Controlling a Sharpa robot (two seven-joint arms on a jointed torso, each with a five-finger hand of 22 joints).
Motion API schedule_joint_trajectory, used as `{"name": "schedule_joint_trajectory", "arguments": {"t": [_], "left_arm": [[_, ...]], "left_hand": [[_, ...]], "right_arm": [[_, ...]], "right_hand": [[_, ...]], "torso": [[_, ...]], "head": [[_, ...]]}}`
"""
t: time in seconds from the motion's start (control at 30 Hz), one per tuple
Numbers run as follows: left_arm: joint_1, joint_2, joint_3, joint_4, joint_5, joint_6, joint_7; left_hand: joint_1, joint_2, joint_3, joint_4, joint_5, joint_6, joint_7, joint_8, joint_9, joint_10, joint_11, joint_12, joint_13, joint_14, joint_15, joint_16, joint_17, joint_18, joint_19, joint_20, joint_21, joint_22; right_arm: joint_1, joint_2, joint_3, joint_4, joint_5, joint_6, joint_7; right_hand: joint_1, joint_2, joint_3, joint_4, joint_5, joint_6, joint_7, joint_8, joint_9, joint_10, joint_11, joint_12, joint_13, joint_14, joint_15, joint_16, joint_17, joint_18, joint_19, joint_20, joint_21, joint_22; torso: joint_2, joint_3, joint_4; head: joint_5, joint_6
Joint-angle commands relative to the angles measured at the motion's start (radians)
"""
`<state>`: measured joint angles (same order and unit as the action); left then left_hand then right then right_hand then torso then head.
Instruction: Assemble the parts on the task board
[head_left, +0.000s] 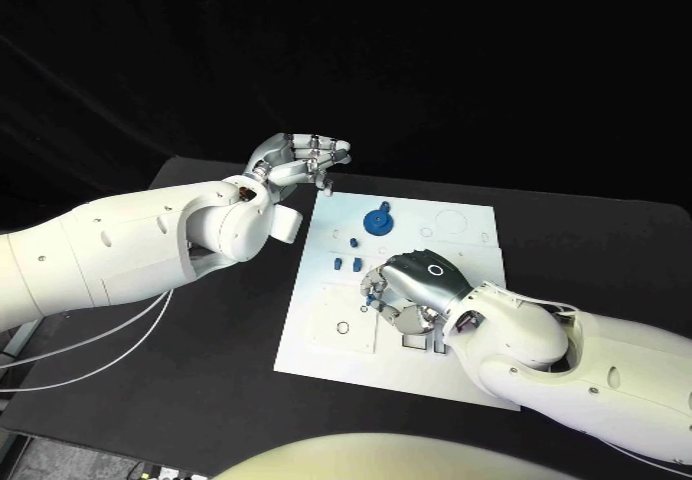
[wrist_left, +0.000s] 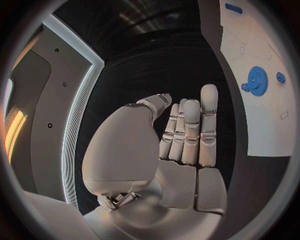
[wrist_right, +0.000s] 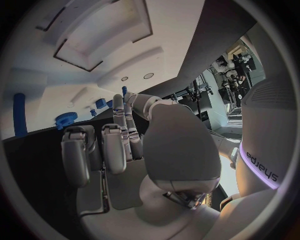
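The white task board (head_left: 325, 345) lies in the middle of the black table. A blue gear (head_left: 379, 220) sits on its far half, and three small blue parts (head_left: 345, 264) stand near the middle. My right hand (head_left: 411, 290) hovers low over the board's centre, fingers curled down. Its thumb and a finger meet on a small blue part (wrist_right: 124, 91). My left hand (head_left: 303, 158) is raised beyond the board's far left corner with its fingers (wrist_left: 190, 130) straight and nothing in them. The gear (wrist_left: 257, 79) and the board (wrist_left: 269, 125) also show in the left wrist view.
Square recesses (head_left: 415, 342) lie in the board beside my right hand. A long blue bar (wrist_right: 19, 114) and the gear (wrist_right: 65, 120) show in the right wrist view. White cables (head_left: 101, 350) trail over the table under my left arm.
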<state>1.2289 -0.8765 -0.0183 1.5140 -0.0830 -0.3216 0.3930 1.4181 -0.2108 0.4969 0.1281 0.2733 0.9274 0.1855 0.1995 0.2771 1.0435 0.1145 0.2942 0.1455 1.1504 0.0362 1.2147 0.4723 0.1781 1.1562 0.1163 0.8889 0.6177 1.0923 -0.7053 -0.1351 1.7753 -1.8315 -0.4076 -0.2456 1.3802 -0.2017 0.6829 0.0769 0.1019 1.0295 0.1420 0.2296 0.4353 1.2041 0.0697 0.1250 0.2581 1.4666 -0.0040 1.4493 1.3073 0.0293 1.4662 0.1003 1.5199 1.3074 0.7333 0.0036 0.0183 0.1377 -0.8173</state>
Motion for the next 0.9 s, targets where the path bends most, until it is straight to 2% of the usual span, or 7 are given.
{"name": "schedule_joint_trajectory", "arguments": {"t": [0.03, 0.5, 0.9], "left_arm": [[0.001, 0.004, 0.001, 0.001, 0.013, 0.016, 0.002], [0.001, 0.003, 0.001, 0.001, 0.014, 0.016, 0.000], [0.001, -0.001, 0.001, 0.004, 0.014, 0.018, -0.003]], "left_hand": [[-0.007, -0.002, 0.002, -0.004, -0.003, -0.008, 0.001, 0.005, 0.000, -0.006, 0.002, 0.005, 0.001, -0.006, -0.002, -0.003, 0.000, 0.004, -0.003, 0.002, -0.004, -0.001], [-0.007, -0.002, 0.002, -0.004, -0.003, -0.008, 0.001, 0.005, 0.000, -0.006, 0.002, 0.005, 0.001, -0.006, -0.002, -0.003, 0.000, 0.004, -0.003, 0.002, -0.004, -0.001], [-0.008, -0.001, 0.002, -0.004, -0.003, -0.009, 0.002, 0.005, 0.000, -0.008, 0.002, 0.006, 0.002, -0.008, -0.001, -0.004, -0.002, 0.004, -0.004, 0.002, -0.004, -0.001]], "right_arm": [[-0.005, 0.008, -0.001, -0.007, -0.007, -0.001, 0.012], [-0.020, 0.026, -0.003, -0.035, -0.007, 0.001, 0.018], [-0.025, 0.039, -0.005, -0.059, -0.013, -0.001, 0.020]], "right_hand": [[-0.010, 0.004, 0.001, -0.007, 0.003, 0.007, -0.001, 0.006, 0.002, 0.008, 0.000, 0.001, 0.001, 0.066, -0.005, 0.005, 0.084, -0.017, 0.084, -0.007, -0.002, 0.238], [-0.012, 0.002, 0.001, -0.008, 0.005, 0.006, -0.001, 0.006, 0.002, 0.008, 0.000, 0.001, 0.001, 0.066, -0.005, 0.004, 0.083, -0.016, 0.083, -0.007, -0.004, 0.237], [-0.013, 0.002, 0.001, -0.009, 0.005, 0.006, -0.001, 0.006, 0.002, 0.008, 0.000, 0.000, 0.001, 0.066, -0.005, 0.005, 0.084, -0.016, 0.083, -0.007, -0.004, 0.237]], "torso": [[0.001, -0.0003, 0.0002], [0.001, 0.0004, 0.0004], [0.001, 0.0002, 0.0008]], "head": [[0.005, -0.002], [0.014, -0.006], [0.016, -0.009]]}}
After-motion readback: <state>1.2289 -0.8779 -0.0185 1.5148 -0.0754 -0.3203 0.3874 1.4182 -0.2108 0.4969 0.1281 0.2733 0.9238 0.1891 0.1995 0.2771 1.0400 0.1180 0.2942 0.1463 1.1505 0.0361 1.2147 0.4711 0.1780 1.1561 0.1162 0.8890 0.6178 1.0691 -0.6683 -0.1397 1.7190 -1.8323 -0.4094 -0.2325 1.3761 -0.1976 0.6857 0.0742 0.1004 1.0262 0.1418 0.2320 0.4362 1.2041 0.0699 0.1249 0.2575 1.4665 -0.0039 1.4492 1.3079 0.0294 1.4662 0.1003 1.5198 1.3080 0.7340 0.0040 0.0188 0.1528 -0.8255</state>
